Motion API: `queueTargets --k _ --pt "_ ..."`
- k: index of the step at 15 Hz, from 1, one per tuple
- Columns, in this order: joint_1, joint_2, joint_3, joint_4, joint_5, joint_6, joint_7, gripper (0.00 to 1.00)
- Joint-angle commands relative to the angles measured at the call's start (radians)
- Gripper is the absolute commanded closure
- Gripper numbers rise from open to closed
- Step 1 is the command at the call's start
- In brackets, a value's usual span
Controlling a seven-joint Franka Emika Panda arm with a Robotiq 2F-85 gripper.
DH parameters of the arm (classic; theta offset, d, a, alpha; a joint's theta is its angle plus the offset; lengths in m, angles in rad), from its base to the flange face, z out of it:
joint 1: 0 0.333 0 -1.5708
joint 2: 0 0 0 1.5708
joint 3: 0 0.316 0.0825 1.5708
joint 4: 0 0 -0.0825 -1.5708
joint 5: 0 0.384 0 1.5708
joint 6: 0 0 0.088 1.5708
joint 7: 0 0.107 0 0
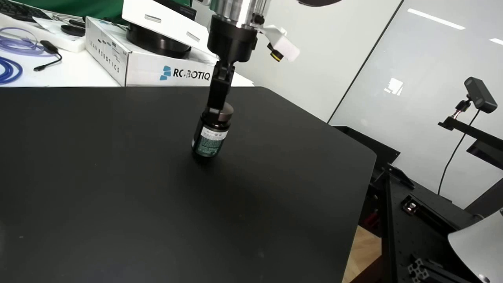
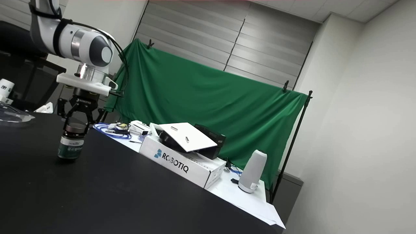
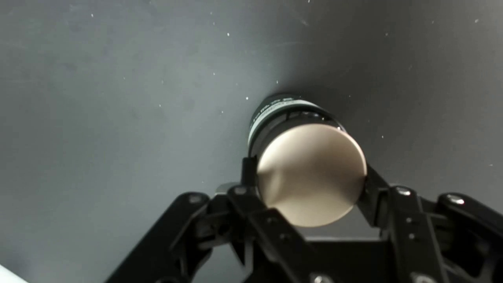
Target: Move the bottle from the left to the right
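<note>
The gripper [image 3: 310, 176] was clamped on the bottle [image 1: 212, 139], its fingers [image 3: 249, 173] set against opposite sides of the brown cap [image 3: 314, 192]. In an exterior view a single finger [image 1: 218, 94] showed, covering part of the cap, and its mate was hidden; the wrist view had both, their black links running off the bottom edge. The bottle was on or just over the black table [image 1: 118, 188], in the part toward the white desk [image 1: 78, 74], cap uppermost. Its base was lost in dark shadow in both exterior views, so whether it touched the table could not be told. Pale print on the green label [image 1: 209, 146] was too small to read, and in the wrist view the cap hid most of the bottle, leaving a curved strip beyond it. The arm [image 2: 67, 45] was cut off at the top in both exterior views. The gripper blocked the right end of a white Robotiq box [image 1: 145, 71] in an exterior view where the table ran off the left and bottom edges. At the left border of an exterior view a see-through thing [image 2: 14, 116] was cut off and hard to identify, and a pale shape [image 3: 8, 277] was clipped by the wrist view's lower left corner. In an exterior view a keyboard [image 1: 19, 11] was partly cut off
</note>
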Motion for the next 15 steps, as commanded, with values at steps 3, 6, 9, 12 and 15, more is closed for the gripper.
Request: queueTargets --k 3,6,9,12,15 --pt "-0.06 -0.166 0.002 -0.193 0.001 0.051 0.013 0.64" --pt "-0.086 -0.23 0.002 -0.261 0.009 0.071 0.01 0.64" --pt "-0.109 -0.285 -0.006 -0.312 0.009 0.087 0.01 0.64" --pt "-0.134 -0.319 -0.022 -0.342 0.008 0.095 0.011 0.64" --pt "-0.167 -0.328 -0.048 -0.347 0.04 0.1 0.043 0.64"
